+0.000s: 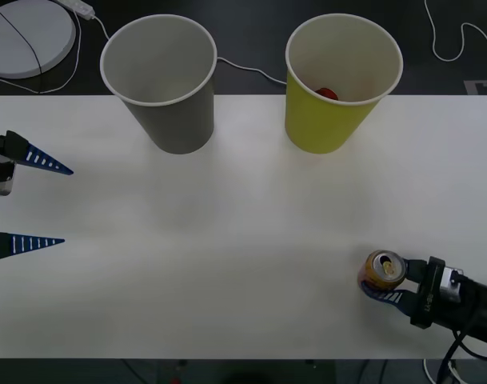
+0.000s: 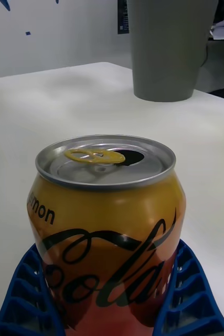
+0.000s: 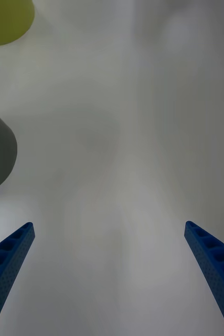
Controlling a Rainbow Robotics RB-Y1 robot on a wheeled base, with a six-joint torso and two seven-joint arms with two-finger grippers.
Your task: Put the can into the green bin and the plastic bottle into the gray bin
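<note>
Can (image 1: 383, 270), orange-gold with an opened top, stands upright at the lower right of the counter (image 1: 243, 240), the right pincer (image 1: 385, 290) closed around its sides. The grasp step looks done; next it needs lifting toward the green bin (image 1: 339, 80) at upper right. Left pincer (image 1: 31, 204) waits spread wide, empty, at the left edge.

The can (image 2: 109, 231) stands upright between my right gripper's (image 1: 385, 282) blue fingers (image 2: 188, 294) near the table's front right; it is orange-gold with dark script, its silver top open. Far back, the gray bin (image 1: 165, 80) and green bin (image 1: 339, 80) stand upright side by side, something red lying in the green one.
</note>
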